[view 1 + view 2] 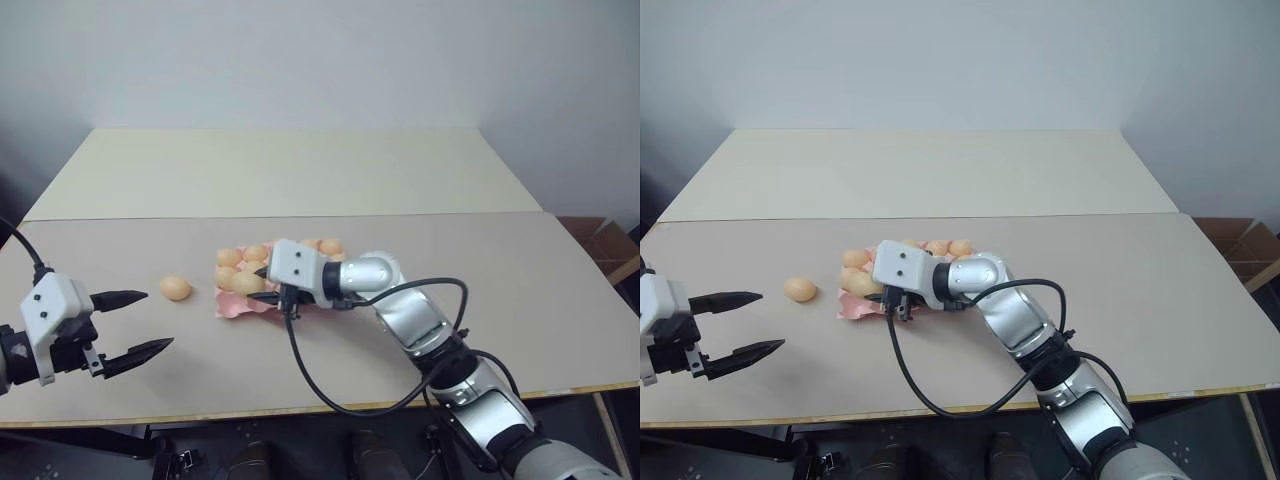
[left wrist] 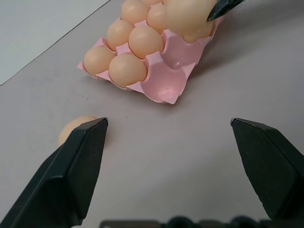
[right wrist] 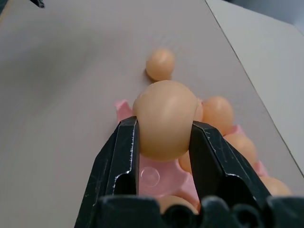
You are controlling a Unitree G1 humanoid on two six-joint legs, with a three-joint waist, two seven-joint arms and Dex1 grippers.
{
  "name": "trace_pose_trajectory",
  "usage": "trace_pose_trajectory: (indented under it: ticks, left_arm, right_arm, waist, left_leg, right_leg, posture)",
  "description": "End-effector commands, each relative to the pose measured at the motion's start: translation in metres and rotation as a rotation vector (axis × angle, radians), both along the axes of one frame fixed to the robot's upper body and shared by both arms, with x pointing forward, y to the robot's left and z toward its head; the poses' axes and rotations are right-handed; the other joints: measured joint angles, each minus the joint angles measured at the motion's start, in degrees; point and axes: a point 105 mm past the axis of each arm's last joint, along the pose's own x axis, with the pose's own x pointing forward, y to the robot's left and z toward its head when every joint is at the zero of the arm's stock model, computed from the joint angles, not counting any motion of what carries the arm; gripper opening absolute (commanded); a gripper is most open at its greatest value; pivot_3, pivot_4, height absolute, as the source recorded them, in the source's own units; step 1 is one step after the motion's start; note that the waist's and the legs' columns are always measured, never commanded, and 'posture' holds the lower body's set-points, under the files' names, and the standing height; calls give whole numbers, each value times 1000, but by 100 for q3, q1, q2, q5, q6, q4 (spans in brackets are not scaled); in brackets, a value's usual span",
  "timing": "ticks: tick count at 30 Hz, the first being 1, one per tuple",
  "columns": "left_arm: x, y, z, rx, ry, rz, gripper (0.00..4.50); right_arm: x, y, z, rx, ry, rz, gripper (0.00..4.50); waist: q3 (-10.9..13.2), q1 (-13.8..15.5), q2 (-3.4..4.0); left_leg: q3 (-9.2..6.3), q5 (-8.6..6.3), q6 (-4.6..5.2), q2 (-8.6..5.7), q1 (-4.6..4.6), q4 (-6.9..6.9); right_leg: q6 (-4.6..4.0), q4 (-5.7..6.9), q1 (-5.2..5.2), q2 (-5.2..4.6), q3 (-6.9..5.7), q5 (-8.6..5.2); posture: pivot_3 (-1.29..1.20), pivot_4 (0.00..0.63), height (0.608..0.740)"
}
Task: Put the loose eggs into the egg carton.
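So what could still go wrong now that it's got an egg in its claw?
1. The right gripper pinches the held egg by its smooth sides over the egg carton; it might slip, or crack if squeezed harder.
2. Neighbouring cups are already full, so lowering it off-centre could knock a seated egg.
3. One loose egg lies on the table near the open left gripper; a nudge could roll it.

Bare grey tabletop (image 1: 480,300) is left open all round the pink moulded egg carton (image 2: 166,88). The near end of the carton is covered by the right gripper (image 3: 164,137), closed on a tan egg (image 3: 165,118). One loose tan egg (image 1: 175,288) lies between the carton and the wide-open left gripper (image 1: 135,322).
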Motion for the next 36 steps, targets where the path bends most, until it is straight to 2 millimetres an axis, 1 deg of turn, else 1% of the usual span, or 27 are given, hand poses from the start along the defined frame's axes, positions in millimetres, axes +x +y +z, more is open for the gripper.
trace_pose_trajectory:
  ticks: [1,3,4,9,14,17,19,21,23,25,26,27,29,30,32,33,36]
  left_arm:
    - [-1,0,9,20,-53,-1,4500]
    - [-1,-1,10,20,-55,0,4500]
    - [-1,-1,10,19,-57,-1,4500]
    - [-1,-2,12,9,-67,-7,4500]
    - [2,-2,12,4,-70,-7,4500]
    - [2,-3,13,4,-74,-9,4500]
    - [1,-5,13,3,-76,-11,4500]
    - [1,-6,13,3,-76,-12,4500]
    - [-1,-6,14,0,-82,-11,4500]
    - [-2,-7,14,-3,-87,-10,4500]
    - [-3,-7,14,-3,-88,-8,4500]
    - [-3,-7,14,-3,-88,-4,4500]
    - [-4,-6,13,-4,-88,2,4500]
    - [-4,-6,12,-4,-88,4,4500]
    - [-5,-6,13,-4,-92,8,4500]
    - [-6,-5,14,-3,-92,9,4500]
    - [-6,-5,14,1,-89,5,4500]
  right_arm:
    - [4,2,7,12,-70,-8,1759]
    - [5,2,7,12,-71,-10,2270]
    - [5,2,6,10,-68,-11,2606]
    - [5,0,4,-1,-78,-7,4453]
    - [7,-2,9,8,-90,-13,4485]
    - [6,-8,21,34,-92,-14,4485]
    - [-1,-20,36,70,-66,13,4485]
    - [-6,-30,45,88,-46,38,4485]
    - [-14,-54,60,100,-11,67,4485]
    - [-20,-70,68,95,6,83,4485]
    - [-24,-82,71,80,19,89,4485]
    - [-29,-96,72,50,27,94,4485]
    - [-37,-118,72,0,37,93,4485]
    - [-39,-124,72,-17,39,88,4485]
    - [-42,-136,70,-29,59,51,4485]
    - [-43,-140,69,-30,69,37,4485]
    - [-48,-145,63,-44,92,15,4485]
  waist:
    - [0,0,0]
    - [0,3,-1]
    - [0,4,-1]
    - [0,8,-1]
    - [0,16,-1]
    - [0,25,-1]
    - [0,41,-1]
    - [0,79,-1]
    - [0,102,-1]
    - [0,127,-1]
    - [0,132,-1]
    - [0,141,-1]
    - [0,174,-1]
    - [0,200,-1]
    - [0,204,-1]
    - [0,202,-1]
    - [0,207,-1]
  left_leg:
    - [0,0,0,0,1,0]
    - [0,0,0,0,0,0]
    - [0,0,0,0,0,0]
    - [0,1,1,1,1,0]
    - [-1,1,1,1,1,0]
    - [-1,1,1,1,0,0]
    - [-1,1,2,1,0,0]
    - [-1,7,11,1,-2,0]
    - [-1,6,10,1,-2,0]
    - [-1,6,11,0,-1,0]
    - [-1,6,10,0,-1,0]
    - [-1,5,10,0,0,0]
    - [-1,0,0,0,0,0]
    - [-1,-1,0,0,1,0]
    - [-1,-5,-7,0,4,0]
    - [0,-17,-27,1,4,0]
    - [-1,-17,-28,2,7,0]
  right_leg:
    - [0,0,1,0,0,0]
    - [0,0,1,0,-1,0]
    - [0,0,1,0,0,0]
    - [1,0,0,2,0,0]
    - [1,1,0,2,-1,0]
    - [1,0,1,2,0,0]
    - [1,0,0,2,0,0]
    - [2,-2,1,1,0,0]
    - [2,-4,2,0,-1,0]
    - [2,-7,5,-2,-3,-1]
    - [1,-8,4,-2,-4,-1]
    - [1,-8,4,-2,-3,-2]
    - [23,-10,4,-3,-4,-16]
    - [31,-10,5,-3,-3,-21]
    - [36,-12,5,-2,-2,-25]
    - [36,-11,4,0,0,-26]
    - [36,-7,3,1,2,-27]
  posture:
    - [0,150,740]
    - [0,150,740]
    - [0,150,740]
    - [0,150,740]
    - [0,150,740]
    - [0,150,740]
    - [0,150,740]
    - [0,150,740]
    - [0,150,740]
    - [0,150,740]
    - [0,150,740]
    - [0,150,740]
    - [0,150,740]
    - [0,150,740]
    - [0,150,740]
    - [0,150,740]
    - [0,150,740]
